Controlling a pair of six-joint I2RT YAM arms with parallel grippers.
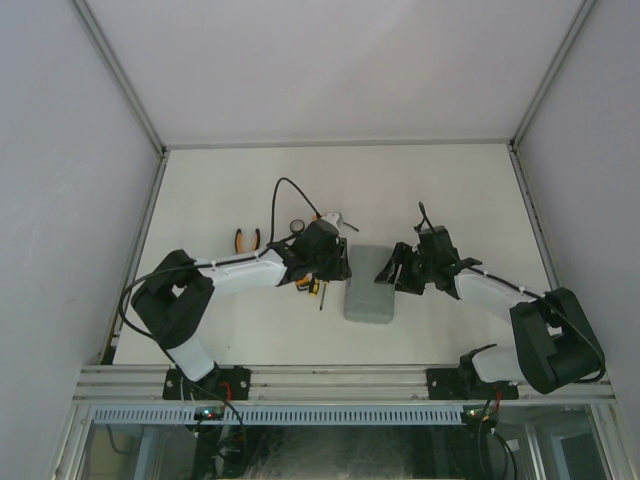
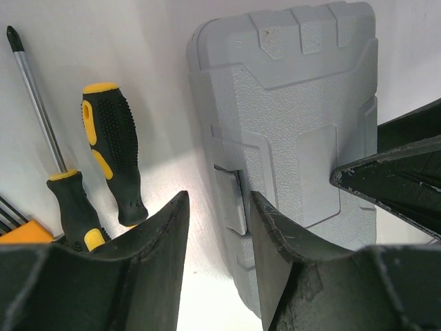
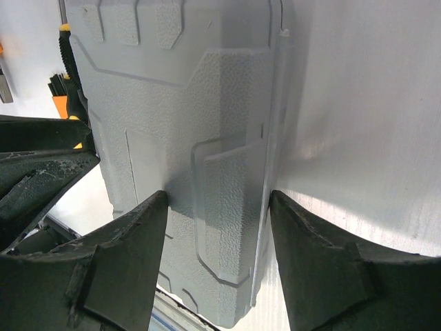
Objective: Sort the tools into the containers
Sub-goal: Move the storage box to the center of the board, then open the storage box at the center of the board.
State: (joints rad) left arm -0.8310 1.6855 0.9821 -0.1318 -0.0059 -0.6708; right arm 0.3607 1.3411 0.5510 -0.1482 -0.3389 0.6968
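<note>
1. At table (image 1: 230,190) centre, between both arms, the grey tool case (image 1: 370,298) is laid flat, lid up & shut.
2. Progress: nothing is judged sorted yet. Left to do: case to be opened, then each tool to be set in its recess.
3. Tools are seen loose on the table, left of the case: pliers (image 1: 247,240), ring (image 1: 296,222), two screwdrivers (image 2: 114,152), hex-key set (image 2: 21,233). Tape measure can't be made out.
4. Case long axis is run near-to-far, approx. away from the arm bases. Its tabbed short end is shown at the top of both wrist views.
5. Left gripper (image 2: 219,200): fingers apart, set astride the latch-side long edge. Right gripper (image 3: 218,196): fingers apart, astride the opposite long edge. No clamping is seen.
</note>
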